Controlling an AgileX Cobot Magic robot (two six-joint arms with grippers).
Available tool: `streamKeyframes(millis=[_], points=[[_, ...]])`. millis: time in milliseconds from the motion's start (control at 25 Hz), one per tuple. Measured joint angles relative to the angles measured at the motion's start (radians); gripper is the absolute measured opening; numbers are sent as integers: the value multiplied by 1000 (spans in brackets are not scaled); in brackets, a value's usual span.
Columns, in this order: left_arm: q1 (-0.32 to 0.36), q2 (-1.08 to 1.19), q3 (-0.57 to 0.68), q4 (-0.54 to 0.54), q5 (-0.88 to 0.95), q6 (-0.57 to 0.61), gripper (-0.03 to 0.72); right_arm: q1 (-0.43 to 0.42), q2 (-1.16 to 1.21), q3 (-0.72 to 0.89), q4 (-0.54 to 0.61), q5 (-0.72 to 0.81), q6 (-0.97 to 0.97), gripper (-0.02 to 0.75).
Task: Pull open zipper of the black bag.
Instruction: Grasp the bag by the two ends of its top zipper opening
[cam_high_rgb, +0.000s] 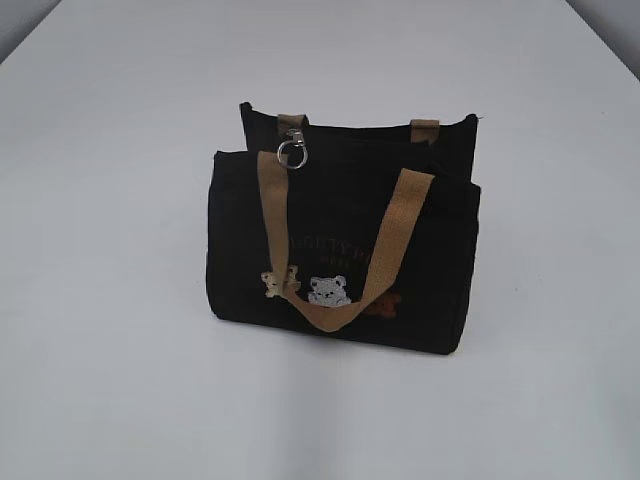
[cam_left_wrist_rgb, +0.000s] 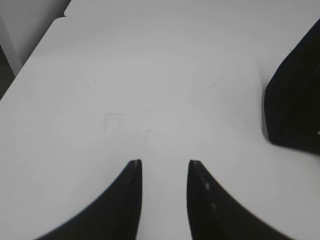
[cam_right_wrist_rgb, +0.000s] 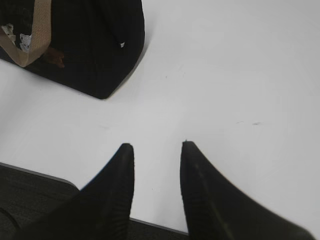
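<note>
The black bag (cam_high_rgb: 345, 245) is standing upright at the centre of the exterior view on the white table (cam_high_rgb: 110, 380), its front facing the camera. The zipper (cam_high_rgb: 360, 128) is running along the top edge, and its silver ring-and-clasp pull (cam_high_rgb: 292, 150) is hanging at the upper left of the bag, just beside one tan webbing handle (cam_high_rgb: 330, 240). The zipper appears closed, so the task is sitting at its very start: neither arm is showing in the exterior view.

The left gripper (cam_left_wrist_rgb: 164, 165) is hovering over bare table with its jaws parted and nothing between them, the bag at the right edge of its view. The right gripper (cam_right_wrist_rgb: 156, 147) is likewise parted and empty, the bag lying in its upper left.

Next, one gripper probably needs to steady the soft, floppy fabric while the other pinches the small, smooth metal pull.
</note>
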Motion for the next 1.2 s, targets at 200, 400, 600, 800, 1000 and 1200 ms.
streamKeyframes(millis=[200,400,600,800,1000,1200], points=[[0,0,0,0,0,0,235,0,0,0,0,0,0,255],[0,27,-5,-52,-11,10,235,0,0,0,0,0,0,255],[0,314,-14,-427,-335,421,243,0,0,0,0,0,0,255],[0,786,-27,-1054,-574,1242,273,0,0,0,0,0,0,255],[0,1221,-92,-1508,-422,1944,278,0,0,0,2,0,0,255],[-1,1500,-181,-1649,-259,2221,341,0,0,0,12,0,0,255]])
